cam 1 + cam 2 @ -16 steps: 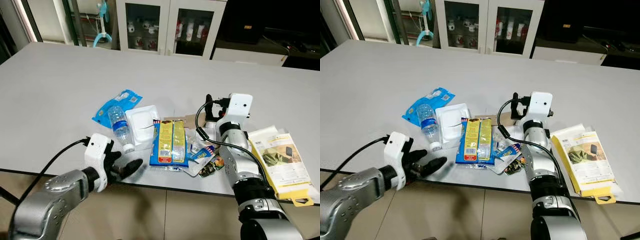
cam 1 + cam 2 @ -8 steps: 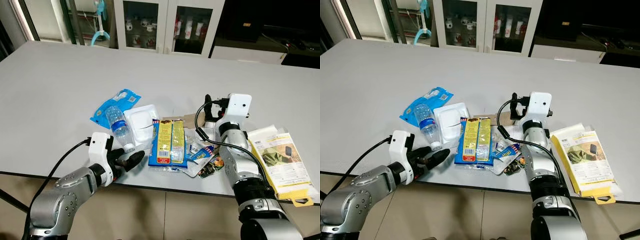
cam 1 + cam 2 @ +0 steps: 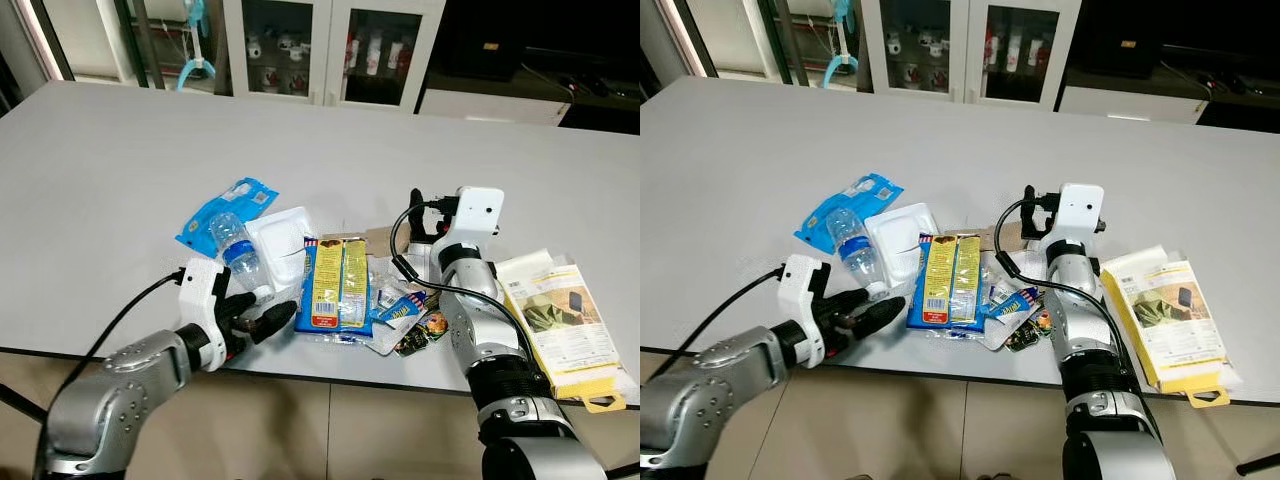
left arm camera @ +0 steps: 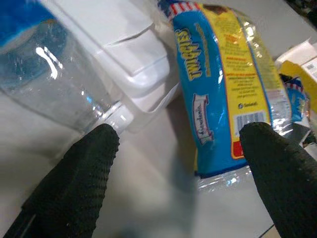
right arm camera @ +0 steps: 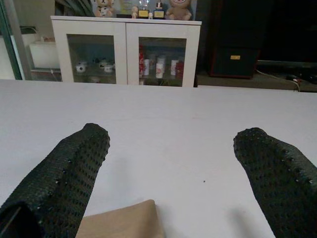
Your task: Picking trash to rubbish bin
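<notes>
A heap of trash lies near the table's front edge. It holds a clear plastic bottle (image 3: pixel 232 252) with a blue label, a white foam container (image 3: pixel 283 243), a blue packet (image 3: pixel 228 205) and a yellow-and-blue snack packet (image 3: pixel 338 283). Small wrappers (image 3: pixel 412 318) lie to their right. My left gripper (image 3: pixel 268 311) is open and low over the table. One of its fingertips (image 4: pixel 96 148) is by the bottle's cap (image 4: pixel 120 119), the other by the snack packet (image 4: pixel 233 84). My right gripper (image 5: pixel 171 148) is open above a brown card (image 5: pixel 124 220), behind the wrappers.
A yellow boxed package (image 3: pixel 565 320) lies at the right by the table's front edge (image 3: pixel 330 372). The grey table stretches far back to white glass-door cabinets (image 3: pixel 335 50). Black cables run along both arms.
My left gripper has moved forward from the table's edge to the bottle's cap and the snack packet. The right arm has stayed still. The trash has not moved.
</notes>
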You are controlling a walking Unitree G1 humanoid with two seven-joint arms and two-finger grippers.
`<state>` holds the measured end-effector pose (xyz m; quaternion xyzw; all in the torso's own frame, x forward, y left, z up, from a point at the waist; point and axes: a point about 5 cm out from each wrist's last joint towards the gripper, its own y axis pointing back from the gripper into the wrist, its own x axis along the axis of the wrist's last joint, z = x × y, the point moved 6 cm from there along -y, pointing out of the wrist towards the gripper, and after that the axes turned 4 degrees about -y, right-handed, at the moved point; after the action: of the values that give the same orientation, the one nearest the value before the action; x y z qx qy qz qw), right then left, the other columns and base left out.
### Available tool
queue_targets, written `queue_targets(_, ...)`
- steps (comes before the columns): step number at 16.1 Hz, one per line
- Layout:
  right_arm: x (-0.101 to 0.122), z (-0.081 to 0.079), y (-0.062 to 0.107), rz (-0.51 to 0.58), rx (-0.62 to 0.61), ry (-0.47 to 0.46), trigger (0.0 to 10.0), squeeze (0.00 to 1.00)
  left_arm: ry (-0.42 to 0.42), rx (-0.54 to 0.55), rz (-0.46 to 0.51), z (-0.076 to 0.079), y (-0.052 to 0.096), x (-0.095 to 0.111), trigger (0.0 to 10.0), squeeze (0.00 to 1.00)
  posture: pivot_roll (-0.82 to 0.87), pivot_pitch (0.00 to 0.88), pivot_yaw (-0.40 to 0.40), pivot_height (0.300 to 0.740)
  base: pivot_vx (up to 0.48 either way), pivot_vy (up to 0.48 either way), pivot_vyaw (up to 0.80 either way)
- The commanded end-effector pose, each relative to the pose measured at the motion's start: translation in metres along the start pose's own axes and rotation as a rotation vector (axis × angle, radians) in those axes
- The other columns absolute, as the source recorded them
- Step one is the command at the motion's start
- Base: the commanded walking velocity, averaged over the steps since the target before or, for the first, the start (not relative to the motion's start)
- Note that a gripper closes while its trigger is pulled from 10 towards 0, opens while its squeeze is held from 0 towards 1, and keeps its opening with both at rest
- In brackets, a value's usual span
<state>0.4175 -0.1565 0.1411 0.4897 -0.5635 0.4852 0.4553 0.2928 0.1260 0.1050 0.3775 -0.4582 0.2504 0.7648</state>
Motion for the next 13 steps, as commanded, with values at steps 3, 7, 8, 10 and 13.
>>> queue_targets(3,0.003,0.004,-0.002,0.008,-0.013,-0.014,10.0,0.00,-0.023,-0.071,0.018,0.014,-0.001,0.012,10.0,0.00,0.04,0.051,-0.047,0.740,0.000,0.000,0.00)
queue_targets(7,0.004,0.004,-0.002,0.009,-0.013,-0.014,10.0,0.00,0.012,-0.075,-0.012,0.011,-0.012,0.000,10.0,0.00,0.03,0.049,-0.047,0.740,0.000,0.000,0.00)
queue_targets(8,0.004,0.005,-0.002,0.010,-0.014,-0.013,10.0,0.00,0.028,-0.063,-0.012,0.007,-0.015,0.000,10.0,0.00,0.03,0.049,-0.046,0.740,0.000,0.000,0.00)
queue_targets(10,0.004,0.006,-0.002,0.011,-0.016,-0.011,10.0,0.00,0.038,-0.056,-0.010,0.004,-0.017,0.000,10.0,0.00,0.03,0.051,-0.047,0.740,0.000,0.000,0.00)
queue_targets(13,0.005,0.006,-0.002,0.014,-0.016,-0.011,10.0,0.00,0.097,-0.056,0.005,-0.001,-0.026,-0.005,10.0,0.00,0.02,0.051,-0.053,0.740,0.000,0.000,0.00)
